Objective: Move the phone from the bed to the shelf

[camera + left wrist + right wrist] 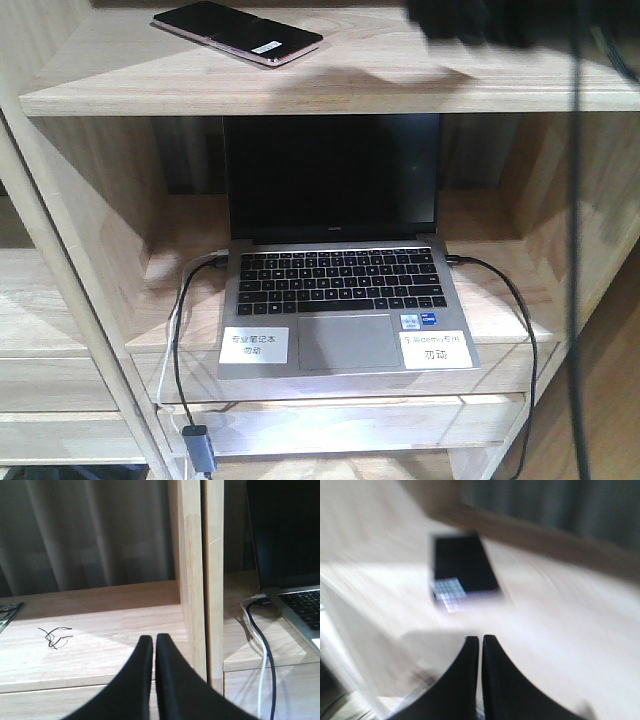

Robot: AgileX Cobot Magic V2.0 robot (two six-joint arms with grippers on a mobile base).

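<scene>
Shelf [330, 85]: pale wood, thick boards, open compartments.

Phone [238, 32]: glossy black slab, pinkish edge, small white sticker near one end. Lies flat on the shelf's upper board, toward its left side, at a slant to the front edge. Nothing touches it.

Laptop [335, 280]: grey, lid up, screen dark. Stands in the shelf compartment directly under the phone's board. Two white labels [255, 345] beside the touchpad. A black cable [180, 350] leaves its left side and a second one its right.

Left tool [153, 645]: black fingers pressed together, nothing between them. Hangs before a lower shelf board, left of the upright post that borders the laptop's compartment.

Right tool [480, 645]: fingers pressed together, empty. Sits above the upper board, apart from the phone, which lies just ahead of its tips; this view is blurred.
</scene>
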